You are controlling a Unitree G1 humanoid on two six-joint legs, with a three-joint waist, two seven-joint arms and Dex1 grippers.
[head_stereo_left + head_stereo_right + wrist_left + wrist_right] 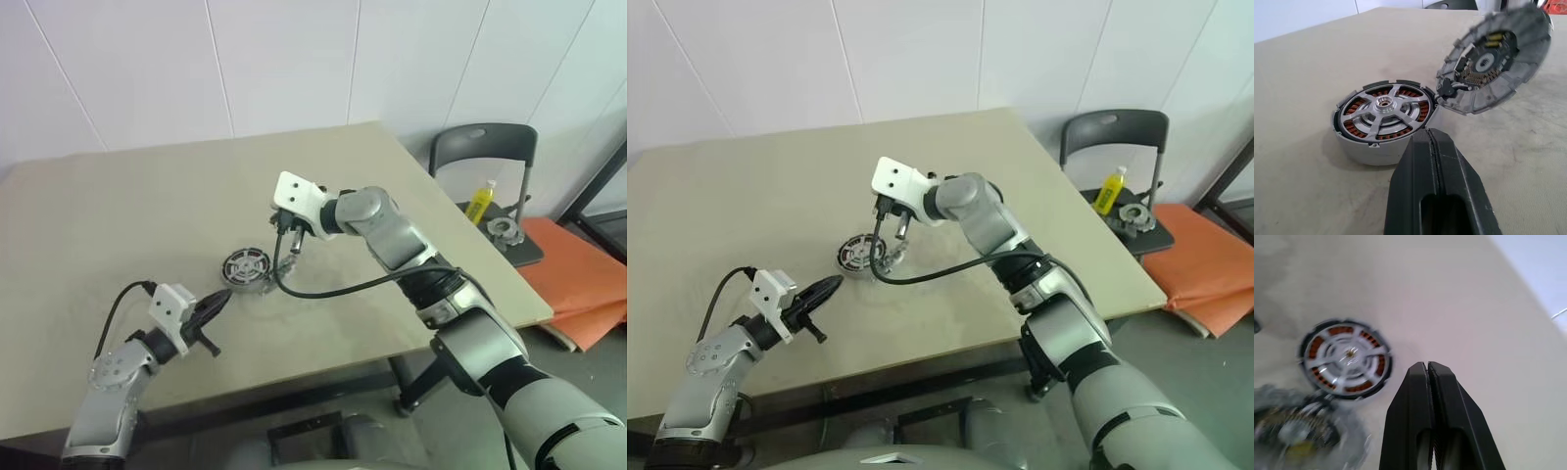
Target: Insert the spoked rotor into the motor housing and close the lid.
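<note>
Spoked rotor [1385, 110] already seated in motor housing [1359, 149] mid-table [118, 196]. Lid [1496, 56] tilted at its 2 o'clock, probably hinged. Both grippers, left [1436, 147] and right [1427, 377], closed, empty.

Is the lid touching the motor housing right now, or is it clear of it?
Touching. In the left wrist view the lid stands tilted open, its lower edge meeting the rim of the motor housing at a hinge-like point.
</note>
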